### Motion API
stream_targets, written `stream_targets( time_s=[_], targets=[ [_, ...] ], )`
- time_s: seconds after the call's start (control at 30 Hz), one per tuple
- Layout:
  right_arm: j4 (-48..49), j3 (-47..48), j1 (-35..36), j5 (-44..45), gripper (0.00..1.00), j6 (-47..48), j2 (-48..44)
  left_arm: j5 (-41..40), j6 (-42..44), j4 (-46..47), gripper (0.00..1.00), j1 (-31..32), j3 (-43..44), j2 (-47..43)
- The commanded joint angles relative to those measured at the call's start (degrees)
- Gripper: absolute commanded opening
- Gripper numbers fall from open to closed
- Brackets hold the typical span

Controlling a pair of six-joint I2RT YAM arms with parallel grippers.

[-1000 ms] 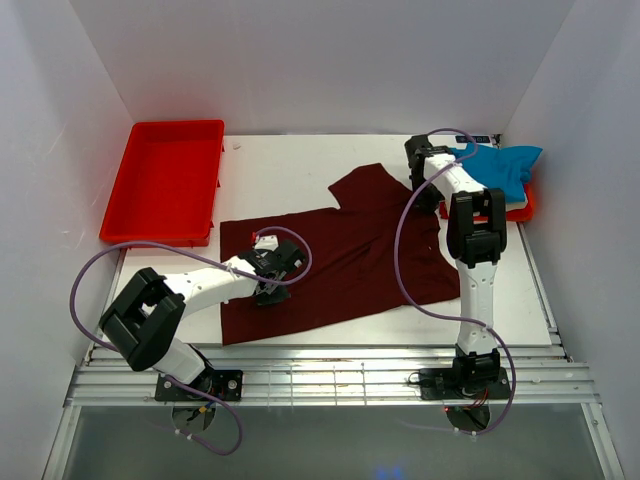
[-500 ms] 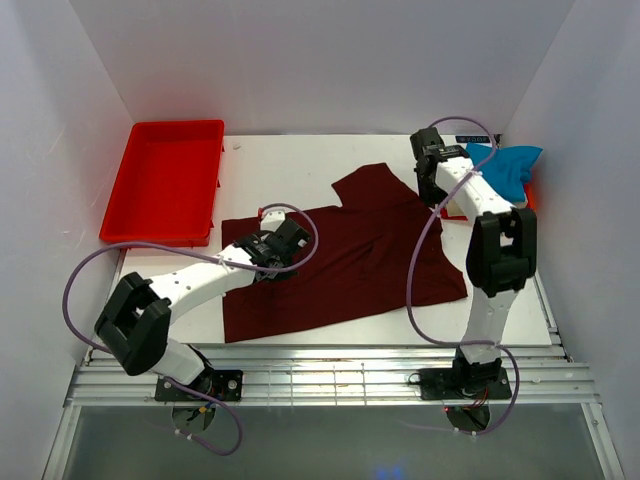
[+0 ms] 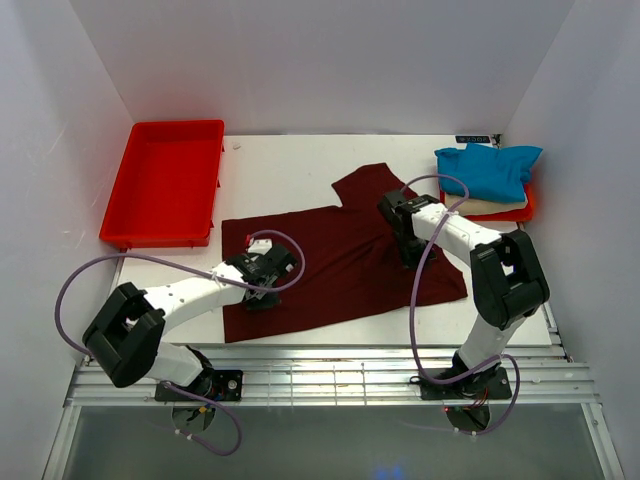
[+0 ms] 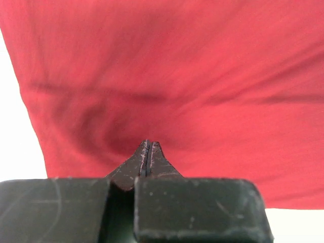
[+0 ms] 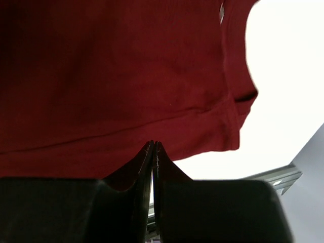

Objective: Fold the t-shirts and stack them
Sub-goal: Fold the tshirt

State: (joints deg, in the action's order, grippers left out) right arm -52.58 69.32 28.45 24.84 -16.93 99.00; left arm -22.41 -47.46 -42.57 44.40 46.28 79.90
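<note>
The dark maroon t-shirt [image 3: 345, 255] lies spread flat on the white table. My left gripper [image 3: 258, 294] is shut, its tips pressing down on the shirt's left part; in the left wrist view the left gripper [image 4: 148, 145] meets the cloth [image 4: 167, 76], with creases around it. My right gripper [image 3: 409, 256] is shut and low over the shirt's right part; in the right wrist view the right gripper [image 5: 153, 148] is above the cloth [image 5: 111, 76] near a hem. The bright blue t-shirt [image 3: 488, 169] lies folded on the cream t-shirt [image 3: 490, 207] at the back right.
A red tray [image 3: 165, 180] stands at the back left. Another red tray [image 3: 524, 211] sits under the folded stack by the right wall. White walls close in the left, back and right. A metal rail [image 3: 330, 380] runs along the near edge.
My right arm has come away from the blue shirt at the back right and moved left and nearer, onto the maroon shirt. My left gripper went further back, then returned nearer.
</note>
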Motion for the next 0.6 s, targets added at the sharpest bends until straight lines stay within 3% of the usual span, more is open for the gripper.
stream_targets(
  time_s=[0.0, 0.4, 0.57],
  targets=[
    [1.1, -2.3, -0.4, -0.9, 0.08, -4.3, -2.6, 2.9, -0.9, 0.4, 0.0, 0.0, -3.8, -5.5],
    [8.7, -12.9, -0.4, -1.3, 0.08, -5.0, 1.4, 6.3, -0.8, 4.7, 0.0, 0.1, -10.4, -3.6],
    [10.2, -16.6, -0.4, -2.3, 0.08, -5.5, 1.9, 6.1, -2.6, 3.7, 0.0, 0.1, -9.8, 2.1]
  ],
)
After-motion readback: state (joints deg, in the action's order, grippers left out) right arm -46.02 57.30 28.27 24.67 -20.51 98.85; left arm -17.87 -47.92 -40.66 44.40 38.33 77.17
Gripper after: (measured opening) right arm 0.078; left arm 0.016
